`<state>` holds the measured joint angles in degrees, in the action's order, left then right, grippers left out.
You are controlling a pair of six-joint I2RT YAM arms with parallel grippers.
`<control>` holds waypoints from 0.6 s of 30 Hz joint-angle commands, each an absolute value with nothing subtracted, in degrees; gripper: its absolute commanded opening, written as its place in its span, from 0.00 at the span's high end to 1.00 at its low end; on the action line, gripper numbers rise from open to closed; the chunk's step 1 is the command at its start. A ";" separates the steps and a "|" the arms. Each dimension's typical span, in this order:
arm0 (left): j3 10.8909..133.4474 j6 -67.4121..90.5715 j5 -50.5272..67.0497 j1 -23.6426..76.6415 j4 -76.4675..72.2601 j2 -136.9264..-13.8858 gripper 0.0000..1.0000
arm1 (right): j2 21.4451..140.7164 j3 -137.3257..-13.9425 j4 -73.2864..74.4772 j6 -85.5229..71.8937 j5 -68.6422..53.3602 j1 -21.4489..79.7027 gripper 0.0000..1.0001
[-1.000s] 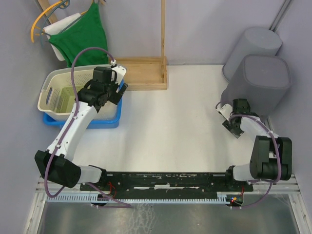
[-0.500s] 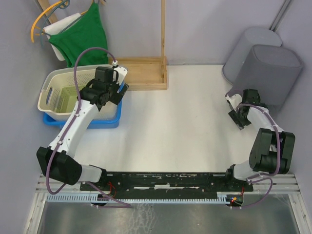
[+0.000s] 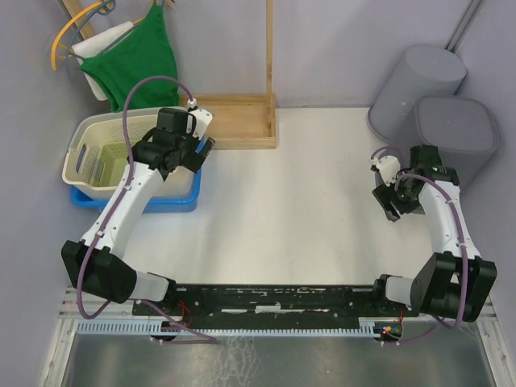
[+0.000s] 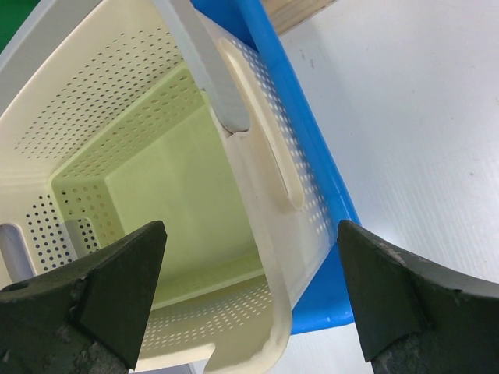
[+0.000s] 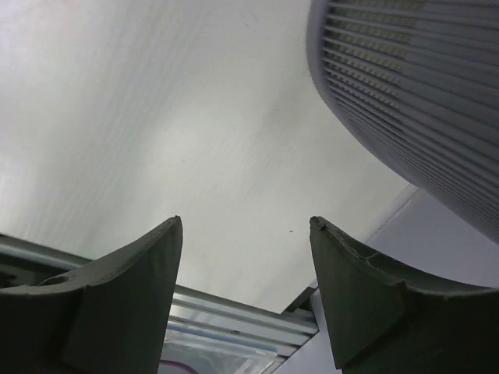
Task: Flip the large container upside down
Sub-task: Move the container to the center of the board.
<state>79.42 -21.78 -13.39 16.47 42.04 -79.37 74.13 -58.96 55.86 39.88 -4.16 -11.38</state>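
Observation:
The large container is a grey ribbed bin at the table's far right, standing with a closed flat face up. In the right wrist view its ribbed wall fills the upper right corner. My right gripper hangs open just left of the bin, not touching it, with only bare table between its fingers. My left gripper is wide open over the right rim of a cream basket, holding nothing.
A second grey bin stands behind the first. The perforated cream basket sits in a blue tray at the left. A wooden frame and a green cloth on a hanger are at the back.
The grey bin was tilted away from the right gripper; it has tipped back and now stands flat. The right gripper has come away from it. The left arm barely moved.

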 commanded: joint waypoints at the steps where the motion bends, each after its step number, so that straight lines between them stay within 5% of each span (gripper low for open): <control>1: 83.32 -19.76 -7.35 16.26 43.30 -77.52 0.03 | 69.33 -65.28 67.37 43.51 -15.88 -10.29 0.24; 10: 92.04 -23.47 -20.37 15.96 47.93 -78.23 0.00 | 75.06 -82.03 86.32 55.85 -46.70 -4.56 0.21; 14: 90.06 -21.46 -17.67 15.84 51.11 -81.02 0.01 | 75.94 -82.95 80.15 50.69 -50.96 -3.62 0.23; 18: 86.10 -20.96 -20.29 15.99 49.60 -82.21 0.08 | 69.83 -74.73 58.69 32.18 -49.85 -3.69 0.23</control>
